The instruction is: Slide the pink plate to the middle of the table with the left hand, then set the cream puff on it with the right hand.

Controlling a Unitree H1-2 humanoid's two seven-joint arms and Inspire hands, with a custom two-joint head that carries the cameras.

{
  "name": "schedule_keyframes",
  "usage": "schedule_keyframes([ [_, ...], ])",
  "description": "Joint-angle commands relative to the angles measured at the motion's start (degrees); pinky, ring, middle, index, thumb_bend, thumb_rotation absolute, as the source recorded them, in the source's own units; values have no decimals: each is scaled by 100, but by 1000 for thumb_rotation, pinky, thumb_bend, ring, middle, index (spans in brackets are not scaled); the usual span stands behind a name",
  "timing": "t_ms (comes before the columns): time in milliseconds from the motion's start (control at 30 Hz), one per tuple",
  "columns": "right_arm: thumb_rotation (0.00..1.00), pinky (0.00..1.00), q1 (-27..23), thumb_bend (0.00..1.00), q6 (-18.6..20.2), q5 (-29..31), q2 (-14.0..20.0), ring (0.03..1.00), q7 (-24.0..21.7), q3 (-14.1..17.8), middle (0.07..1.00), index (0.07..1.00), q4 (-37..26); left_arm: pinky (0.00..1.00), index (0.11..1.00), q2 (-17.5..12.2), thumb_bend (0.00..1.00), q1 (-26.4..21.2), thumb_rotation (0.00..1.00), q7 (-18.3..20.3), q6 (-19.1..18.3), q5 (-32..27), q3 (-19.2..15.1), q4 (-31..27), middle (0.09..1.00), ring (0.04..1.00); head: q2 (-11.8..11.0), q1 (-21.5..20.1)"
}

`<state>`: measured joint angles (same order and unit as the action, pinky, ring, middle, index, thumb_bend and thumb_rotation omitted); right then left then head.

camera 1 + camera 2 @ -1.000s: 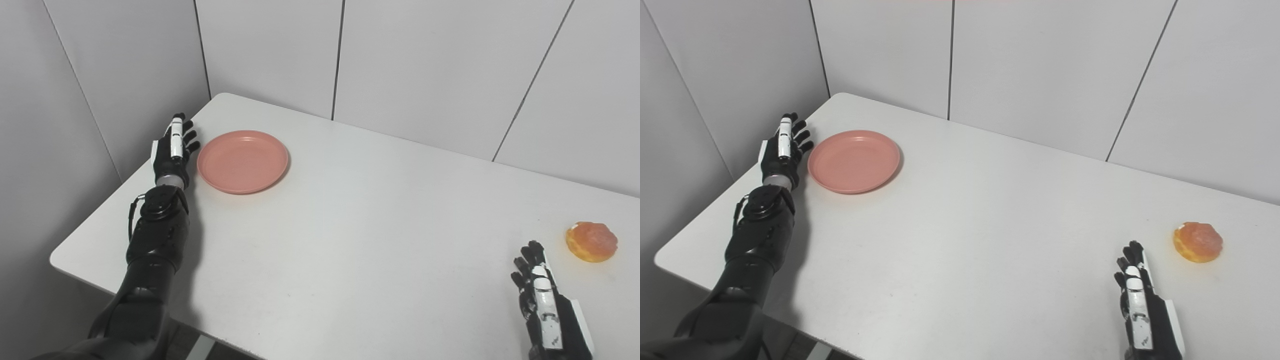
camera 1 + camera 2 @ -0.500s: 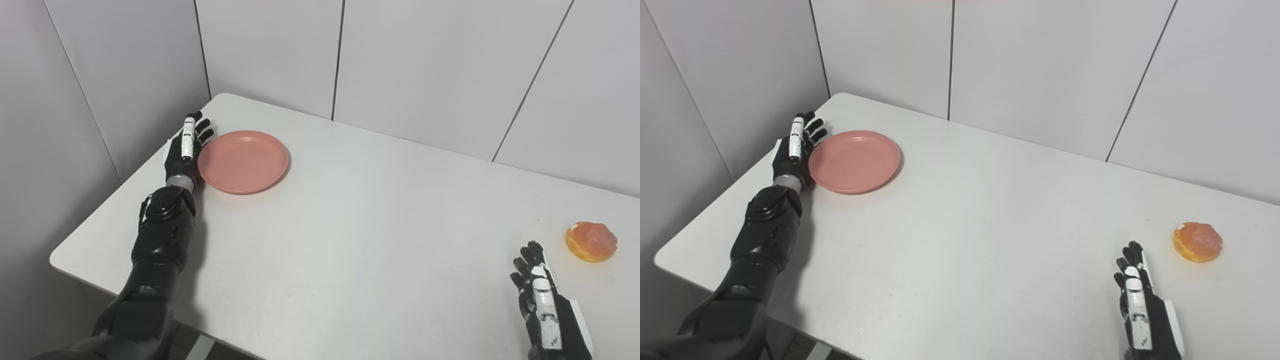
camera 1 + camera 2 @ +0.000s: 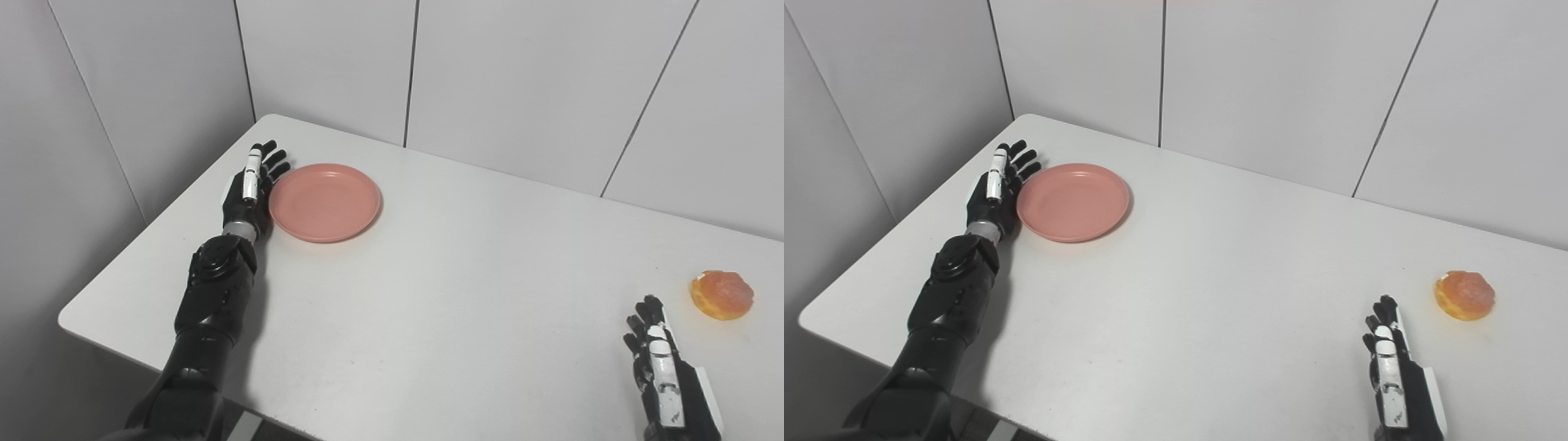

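Pink plate (image 3: 324, 201): flat on white table (image 3: 429, 275), far left part, near back corner. Left hand (image 3: 249, 190): black, fingers straight and spread, holding nothing, side pressed against plate's left rim. Cream puff (image 3: 723, 294): orange, on table near right edge, well apart from plate. Right hand (image 3: 667, 373): fingers extended, holding nothing, near puff, not touching.

Right eye view: same layout. Plate (image 3: 1072, 201) against left hand (image 3: 995, 190); puff (image 3: 1464, 294) beyond and right of right hand (image 3: 1396, 383); grey panelled wall (image 3: 1274, 79) behind table.
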<state>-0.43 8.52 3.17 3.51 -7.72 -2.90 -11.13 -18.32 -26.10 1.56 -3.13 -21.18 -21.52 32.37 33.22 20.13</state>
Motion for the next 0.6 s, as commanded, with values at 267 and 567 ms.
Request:
schedule_keyframes([
  [267, 1000, 998, -116, 140, -198, -43, -38, 993, 42, -21, 1000, 996, -171, 886, 871, 101, 397, 75, 1000, 49, -180, 80, 238, -180, 891, 894, 34, -55],
  [567, 1000, 1000, -128, 143, -161, -80, -58, 992, 80, -59, 998, 995, -190, 877, 853, 252, 382, 141, 1000, 135, -235, 37, 362, -256, 883, 878, 71, -143],
])
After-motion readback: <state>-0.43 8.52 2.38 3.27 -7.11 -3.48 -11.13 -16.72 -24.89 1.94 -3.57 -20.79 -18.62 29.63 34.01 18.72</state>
